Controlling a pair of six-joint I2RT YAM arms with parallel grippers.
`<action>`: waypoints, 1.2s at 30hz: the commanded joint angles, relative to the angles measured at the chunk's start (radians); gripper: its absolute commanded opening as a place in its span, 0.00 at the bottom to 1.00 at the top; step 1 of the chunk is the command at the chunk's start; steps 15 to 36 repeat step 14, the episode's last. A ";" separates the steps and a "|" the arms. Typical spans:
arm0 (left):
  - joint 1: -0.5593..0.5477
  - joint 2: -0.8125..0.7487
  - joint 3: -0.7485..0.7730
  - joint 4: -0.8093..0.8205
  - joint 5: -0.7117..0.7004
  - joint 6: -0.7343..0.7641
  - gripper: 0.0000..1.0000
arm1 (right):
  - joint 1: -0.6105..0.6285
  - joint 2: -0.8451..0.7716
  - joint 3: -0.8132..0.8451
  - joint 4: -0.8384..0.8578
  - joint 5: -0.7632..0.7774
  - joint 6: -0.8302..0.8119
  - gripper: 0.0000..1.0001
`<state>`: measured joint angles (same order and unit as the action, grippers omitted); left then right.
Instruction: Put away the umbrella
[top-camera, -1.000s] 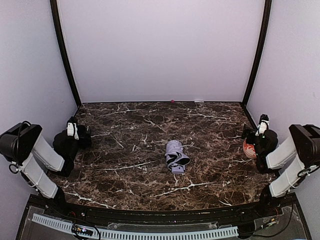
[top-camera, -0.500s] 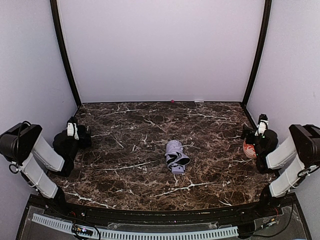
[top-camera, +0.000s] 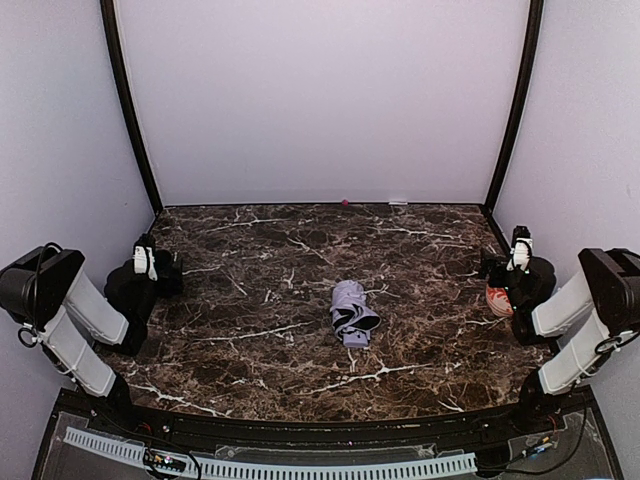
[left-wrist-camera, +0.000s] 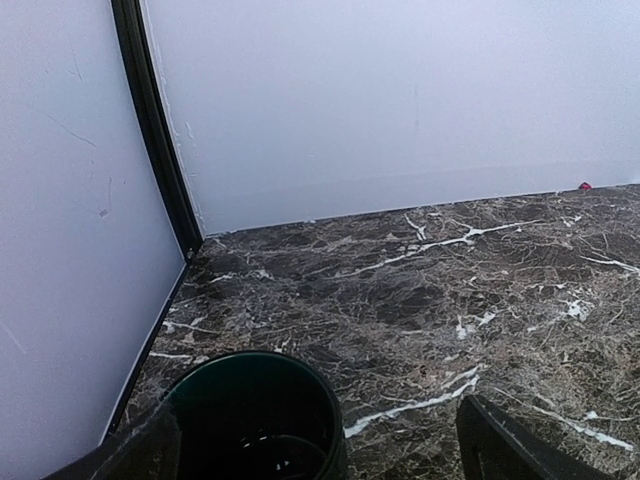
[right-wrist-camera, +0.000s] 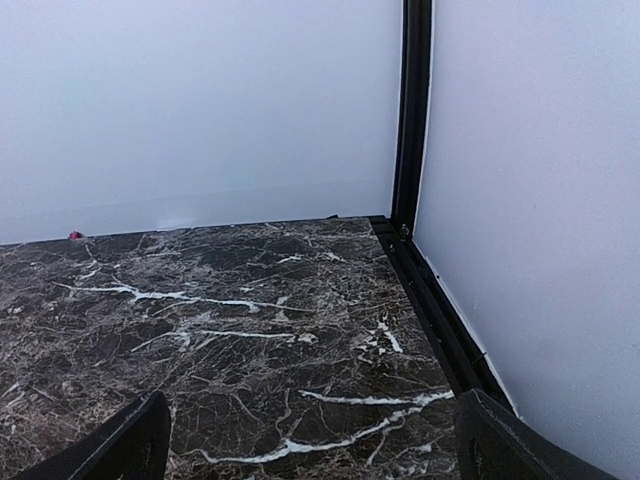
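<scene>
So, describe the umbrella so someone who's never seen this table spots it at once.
Start at the dark brown, white-veined marble table. Near its middle lies a folded pale lavender fabric umbrella with black lining showing. Unlike the small red-and-white disc at the right edge, it is bunched cloth.

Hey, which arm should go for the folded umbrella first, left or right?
Right, by a small margin. The umbrella lies a little right of the middle of the table, so nearer the right gripper than the left gripper. Both stand open and empty at the table's sides.
</scene>
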<state>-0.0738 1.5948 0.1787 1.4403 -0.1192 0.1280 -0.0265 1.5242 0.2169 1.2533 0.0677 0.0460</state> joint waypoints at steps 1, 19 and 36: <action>0.007 -0.009 -0.008 0.027 0.013 0.011 0.99 | -0.002 0.005 0.014 0.018 0.009 -0.003 1.00; 0.008 -0.011 0.009 -0.003 0.010 0.010 0.99 | -0.001 0.005 0.016 0.013 0.010 -0.001 1.00; 0.008 -0.011 0.009 -0.003 0.010 0.010 0.99 | -0.001 0.005 0.016 0.013 0.010 -0.001 1.00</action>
